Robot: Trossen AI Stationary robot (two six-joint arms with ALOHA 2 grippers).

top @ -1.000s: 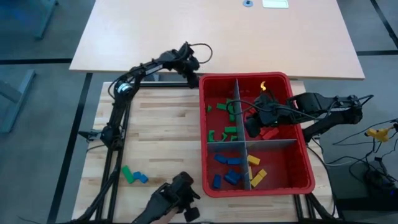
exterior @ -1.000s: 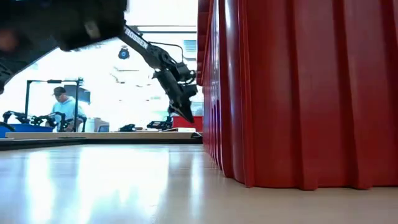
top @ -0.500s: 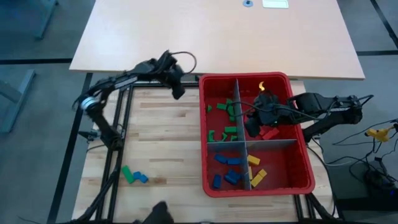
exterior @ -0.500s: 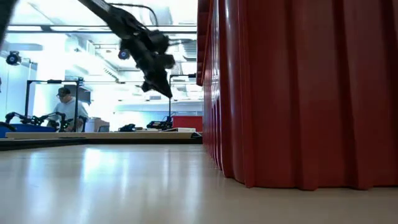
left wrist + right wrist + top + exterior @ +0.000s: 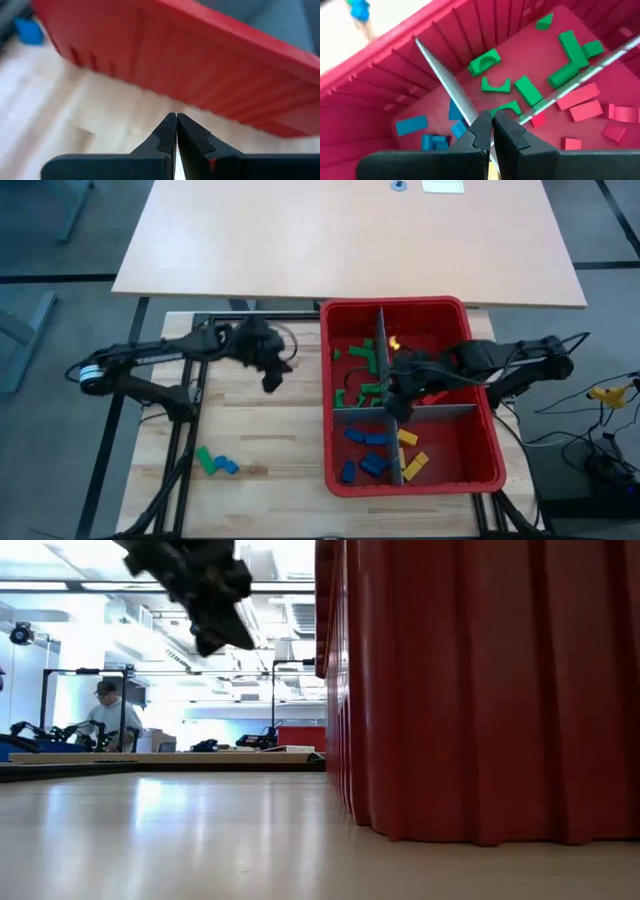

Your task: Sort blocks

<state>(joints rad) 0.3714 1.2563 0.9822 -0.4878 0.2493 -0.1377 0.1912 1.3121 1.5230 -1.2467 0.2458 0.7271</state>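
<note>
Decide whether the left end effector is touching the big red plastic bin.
Apart. In the high view the left end effector hangs over bare wooden tabletop, clear of the big red plastic bin.

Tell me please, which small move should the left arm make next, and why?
Probably carry the left gripper, its fingers shut with nothing between them, toward the green and blue blocks lying loose on the wooden table outside the red bin, then open above them. They look like the only unsorted ones.
</note>
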